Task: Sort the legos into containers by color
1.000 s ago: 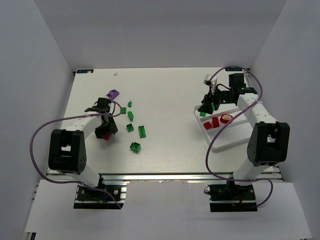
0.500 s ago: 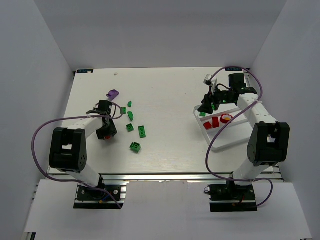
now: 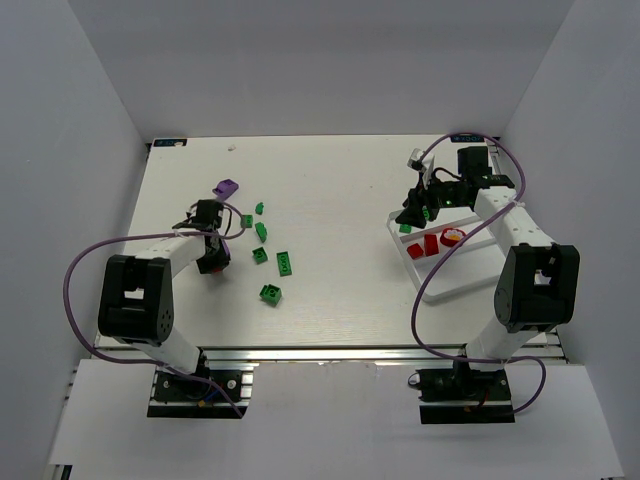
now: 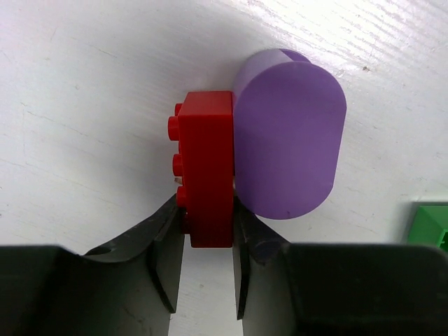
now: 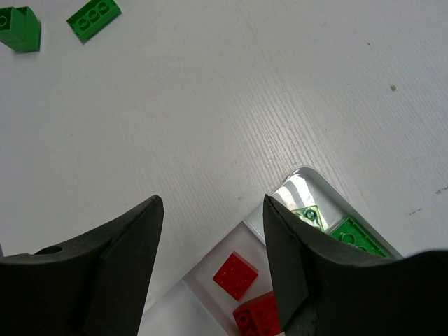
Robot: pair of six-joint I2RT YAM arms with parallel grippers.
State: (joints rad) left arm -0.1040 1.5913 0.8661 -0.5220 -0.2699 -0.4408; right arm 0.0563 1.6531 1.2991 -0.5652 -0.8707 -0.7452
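Note:
In the left wrist view, a red lego [image 4: 206, 168] lies on the white table, and my left gripper [image 4: 208, 210] is shut on it, one finger pressed to each side. A rounded purple piece [image 4: 287, 140] sits against the red lego's right side. From above, the left gripper [image 3: 212, 262] covers that lego. Several green legos [image 3: 285, 263] lie to its right, and a purple lego [image 3: 227, 187] lies farther back. My right gripper [image 5: 213, 210] hangs open and empty over the end of the white tray [image 5: 301, 171]. The tray's containers hold red legos [image 5: 236, 274] and green legos [image 5: 357, 234].
The tray [image 3: 455, 270] lies slantwise at the right, with a red and yellow piece [image 3: 453, 236] in it beside the red legos [image 3: 430, 245]. Two loose green legos [image 5: 93, 19] show far off in the right wrist view. White walls surround the table.
The left gripper's jaws have closed onto the red lego and the gripper has shifted slightly toward the back. The right arm has not moved.

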